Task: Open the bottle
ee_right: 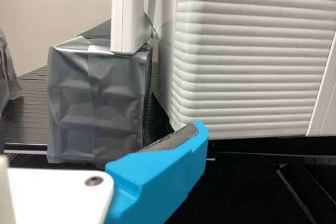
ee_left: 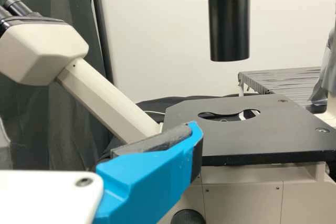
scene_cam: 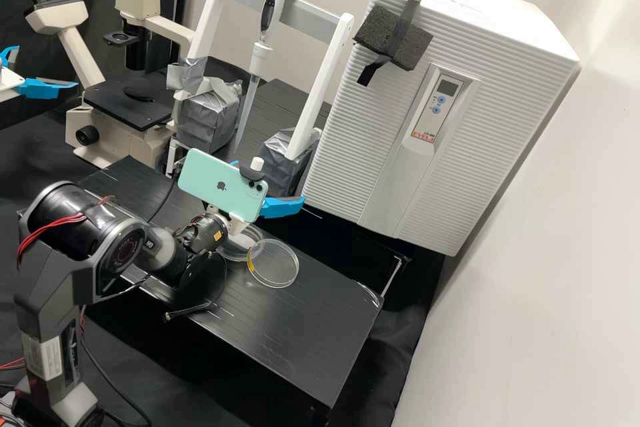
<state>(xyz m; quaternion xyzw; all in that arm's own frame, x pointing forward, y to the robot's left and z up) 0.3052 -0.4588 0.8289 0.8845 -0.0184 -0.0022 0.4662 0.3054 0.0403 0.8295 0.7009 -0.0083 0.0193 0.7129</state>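
Observation:
A small white clamp knob sits on top of the mint-green phone (scene_cam: 223,185) mounted on the right arm. My right gripper (scene_cam: 272,185) hovers over the black tray, open, its blue finger (ee_right: 157,177) pointing toward the taped grey block (ee_right: 97,108) and the ribbed white cabinet (ee_right: 252,56). Far to the left, my left gripper (scene_cam: 41,69) stands open beside the microscope (scene_cam: 100,100). Its blue finger (ee_left: 152,177) lies level with the black stage (ee_left: 247,129), with nothing between the fingers.
Two clear petri dishes (scene_cam: 273,263) lie on the black tray (scene_cam: 313,333) under the right wrist. A white pipette stand (scene_cam: 267,27) with a pipette rises behind, its feet wrapped in grey tape. The large white cabinet (scene_cam: 433,100) walls off the right.

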